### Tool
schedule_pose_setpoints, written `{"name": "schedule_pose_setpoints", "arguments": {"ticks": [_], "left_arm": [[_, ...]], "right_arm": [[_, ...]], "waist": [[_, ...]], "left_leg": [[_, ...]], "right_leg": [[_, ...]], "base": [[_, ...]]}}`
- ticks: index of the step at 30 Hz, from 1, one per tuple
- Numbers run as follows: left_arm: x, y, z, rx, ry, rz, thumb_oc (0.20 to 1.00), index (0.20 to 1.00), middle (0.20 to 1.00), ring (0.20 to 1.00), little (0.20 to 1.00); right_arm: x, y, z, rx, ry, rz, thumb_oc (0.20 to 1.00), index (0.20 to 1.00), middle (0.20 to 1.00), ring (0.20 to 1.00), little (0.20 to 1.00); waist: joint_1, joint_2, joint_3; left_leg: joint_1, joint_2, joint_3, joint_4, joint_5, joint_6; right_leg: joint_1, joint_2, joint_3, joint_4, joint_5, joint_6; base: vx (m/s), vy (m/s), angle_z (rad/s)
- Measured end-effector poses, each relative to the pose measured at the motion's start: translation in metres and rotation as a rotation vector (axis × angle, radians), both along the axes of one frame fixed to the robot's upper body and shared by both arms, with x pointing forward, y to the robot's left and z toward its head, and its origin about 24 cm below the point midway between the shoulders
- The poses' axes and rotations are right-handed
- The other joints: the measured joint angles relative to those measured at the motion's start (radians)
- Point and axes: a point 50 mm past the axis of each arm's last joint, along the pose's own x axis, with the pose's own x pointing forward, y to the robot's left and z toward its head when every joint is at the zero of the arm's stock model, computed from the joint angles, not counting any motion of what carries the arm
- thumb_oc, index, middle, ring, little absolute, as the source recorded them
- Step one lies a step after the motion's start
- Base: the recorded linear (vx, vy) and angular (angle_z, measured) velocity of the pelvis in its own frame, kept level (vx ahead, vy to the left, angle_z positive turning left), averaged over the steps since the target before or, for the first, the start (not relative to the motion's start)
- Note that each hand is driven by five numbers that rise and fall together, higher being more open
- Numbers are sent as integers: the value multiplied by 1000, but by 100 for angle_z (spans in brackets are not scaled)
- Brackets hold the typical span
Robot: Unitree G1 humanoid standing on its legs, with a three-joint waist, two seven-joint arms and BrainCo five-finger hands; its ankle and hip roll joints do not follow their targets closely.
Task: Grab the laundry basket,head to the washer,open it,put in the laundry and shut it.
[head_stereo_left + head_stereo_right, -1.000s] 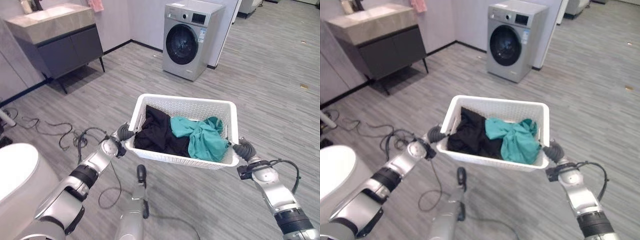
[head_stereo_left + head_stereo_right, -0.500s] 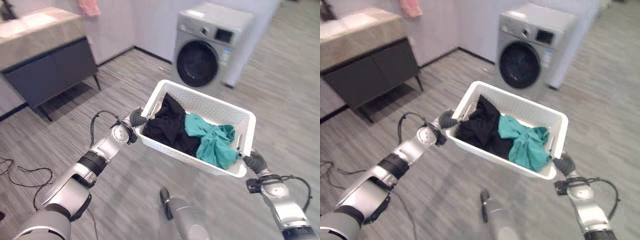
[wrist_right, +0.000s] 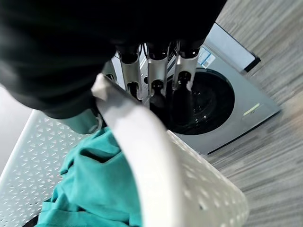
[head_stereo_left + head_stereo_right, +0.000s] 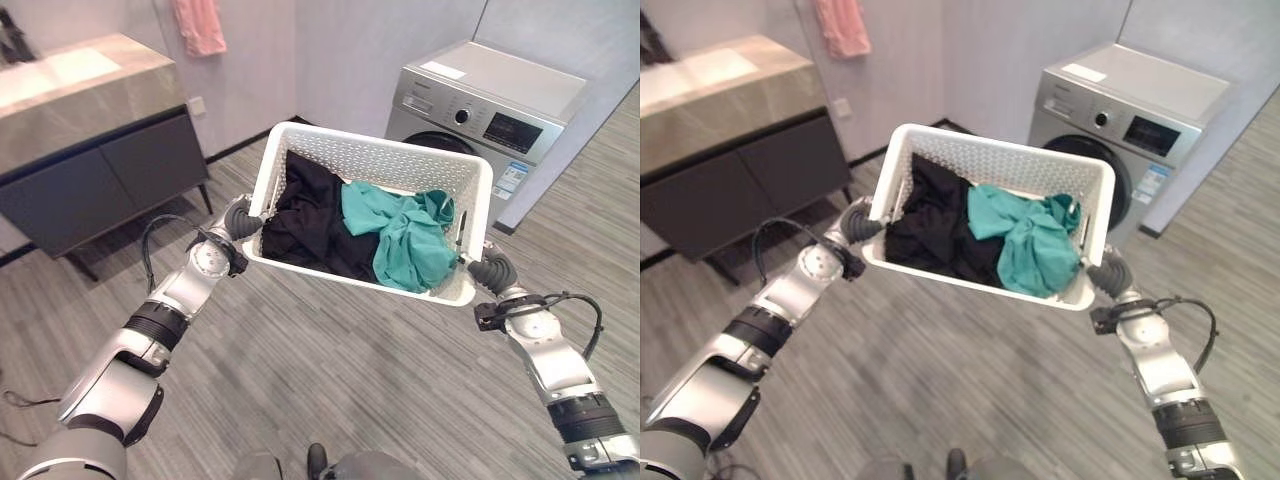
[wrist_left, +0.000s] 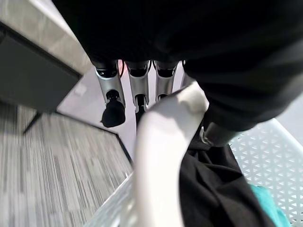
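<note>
Grey wood-grain plank floor w/ pale walls; boxy silver washer w/ round dark door sits at approx 1 o'clock, and a dark cabinet w/ stone-look top at 10 o'clock has a pink towel hanging above it. White perforated plastic laundry basket is held up mid-frame, just in front of the washer, w/ crumpled black cloth and teal cloth inside. Left hand and right hand each curl fingers over a rim, one per short end.

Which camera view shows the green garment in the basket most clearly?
The left eye view: the green garment lies whole beside the black clothes. The right eye view shows it nearly as well. The right wrist view shows one close part, the left wrist view only an edge.
</note>
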Motion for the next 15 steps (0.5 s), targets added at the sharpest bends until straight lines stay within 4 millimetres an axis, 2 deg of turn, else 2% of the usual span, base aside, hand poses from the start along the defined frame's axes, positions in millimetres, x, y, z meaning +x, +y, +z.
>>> {"name": "schedule_pose_setpoints", "arguments": {"ticks": [1,2,4,5,6,7,8,9,10,11,12,13,15], "left_arm": [[0,0,-1,0,4,0,200,200,200,200,200],[-1,1,-3,2,11,3,200,200,200,200,200],[-1,3,-4,3,14,6,200,200,200,200,200],[-1,2,-5,3,16,6,200,200,200,200,200],[-1,3,-7,6,24,11,200,200,200,200,200],[-1,3,-7,6,27,12,200,200,200,200,200],[-1,3,-9,7,33,10,200,200,200,200,200],[-2,1,-13,9,47,6,200,200,200,200,200],[-2,-3,-17,6,61,-8,200,200,200,200,200],[-3,-8,-19,4,66,-26,200,200,200,200,200],[-3,-13,-20,2,69,-40,200,200,200,200,200],[-4,-10,-21,27,78,-41,200,200,200,200,200],[-5,-14,-18,22,69,-63,200,200,200,200,200]], "right_arm": [[0,0,-1,0,4,0,200,200,200,200,200],[-1,1,-2,4,9,3,200,200,200,200,200],[-1,2,-3,10,9,2,200,200,200,200,200],[-1,2,-3,11,9,2,200,200,200,200,200],[0,2,-3,11,8,3,200,200,200,200,200],[0,2,-3,10,8,4,200,200,200,200,200],[-1,2,-4,11,14,3,200,200,200,200,200],[-4,0,-7,8,25,-1,200,200,200,200,200],[-9,-5,-9,-3,37,-10,200,200,200,200,200],[-14,-10,-13,-3,53,-22,200,200,200,200,200],[-15,-15,-11,-9,51,-29,200,200,200,200,200],[-14,-14,-8,-4,39,-27,200,200,200,200,200],[-15,-17,-1,-14,13,-39,200,200,200,200,200]], "waist": [[1,-3,6],[6,-4,12],[13,-6,13],[19,-7,13],[30,-1,13],[28,4,15],[31,7,14],[33,11,11],[26,25,4],[23,25,4],[24,47,9],[26,28,-1],[-4,39,-5]], "left_leg": [[-5,1,-5,-119,-22,2],[3,-10,-16,-288,-21,-1],[32,-41,-39,-627,6,-22],[57,-65,-67,-801,43,-22],[94,-93,-143,-1038,111,-15],[100,-102,-184,-1097,136,-7],[98,-109,-192,-1092,156,8],[112,-108,-170,-1090,149,23],[126,-106,-132,-1058,132,65],[128,-110,-114,-1007,223,89],[153,-110,-133,-996,321,105],[160,-150,-97,-961,283,80],[196,-202,-60,-963,261,106]], "right_leg": [[37,-3,21,-27,-4,9],[76,-7,49,-46,-13,27],[122,-24,86,-68,-31,61],[139,-32,109,-73,-41,78],[167,-36,142,-74,-53,99],[186,-38,158,-75,-64,116],[210,-38,163,-75,-76,137],[243,-37,159,-76,-89,158],[276,-31,153,-75,-102,178],[281,-31,149,-24,-121,202],[244,-52,118,56,-183,210],[219,-115,125,57,-175,204],[199,-162,120,174,-175,211]], "base": [[286,147,-33],[311,184,-51],[317,185,-58],[298,187,-77],[303,199,-78],[315,216,-82],[298,215,-69],[179,142,-67],[308,279,-59],[339,334,-71],[424,431,-92],[252,303,-83],[196,272,-42]]}}
